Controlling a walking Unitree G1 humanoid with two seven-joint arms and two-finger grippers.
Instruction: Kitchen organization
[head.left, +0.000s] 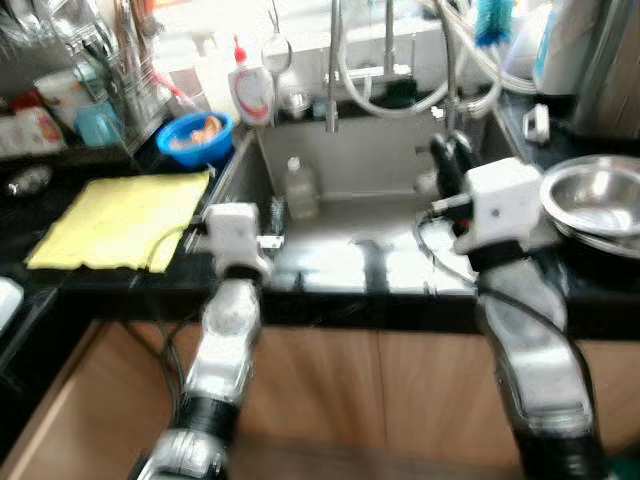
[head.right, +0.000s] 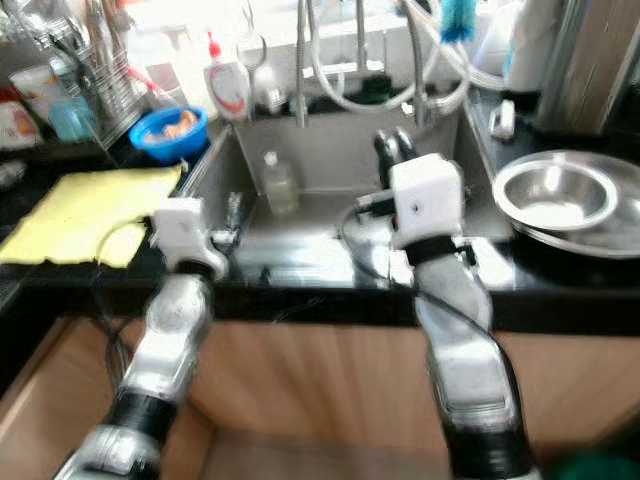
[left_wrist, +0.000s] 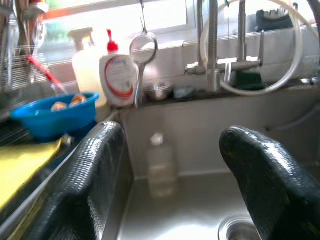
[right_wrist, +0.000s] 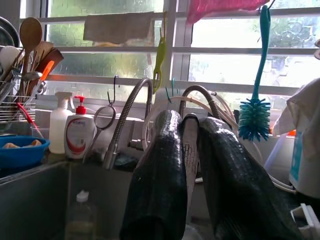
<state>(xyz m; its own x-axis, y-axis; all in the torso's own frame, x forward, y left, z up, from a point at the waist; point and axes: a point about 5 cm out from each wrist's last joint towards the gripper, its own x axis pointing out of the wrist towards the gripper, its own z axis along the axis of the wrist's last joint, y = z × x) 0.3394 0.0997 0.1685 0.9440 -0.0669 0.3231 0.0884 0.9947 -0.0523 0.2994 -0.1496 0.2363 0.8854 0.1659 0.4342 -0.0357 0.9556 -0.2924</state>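
— The sink (head.left: 330, 190), where does it sit against the arms?
— Straight ahead of both, sunk into the black counter (head.left: 110, 285). The left gripper (left_wrist: 172, 190) hangs over its near left corner, the right gripper (right_wrist: 192, 175) over its right side, further in.

— And the yellow cloth (head.left: 125, 220)?
— Flat on the counter just left of the sink, near the left arm's wrist.

— What lies right of the sink?
— A steel bowl (head.left: 592, 200) on the counter, close beside the right arm.

— How do the left fingers stand?
— Spread wide, nothing between them. Through the gap you see the clear bottle (left_wrist: 161, 165) standing upright in the sink against its far wall, well beyond the tips, and the drain (left_wrist: 239, 230) lower down.

— And the right?
— Nearly together, only a narrow slit between the fingers; whether anything is pinched there, I cannot tell.

— What stands at the far rim?
— The tap (left_wrist: 214, 45) with its looped hoses, and at the far left corner a blue bowl (head.left: 196, 138), with a white, red-capped soap bottle (head.left: 250, 88) beside it.

— Anything higher up?
— A teal bottle brush (right_wrist: 255, 112) hanging at the window, right of the tap.
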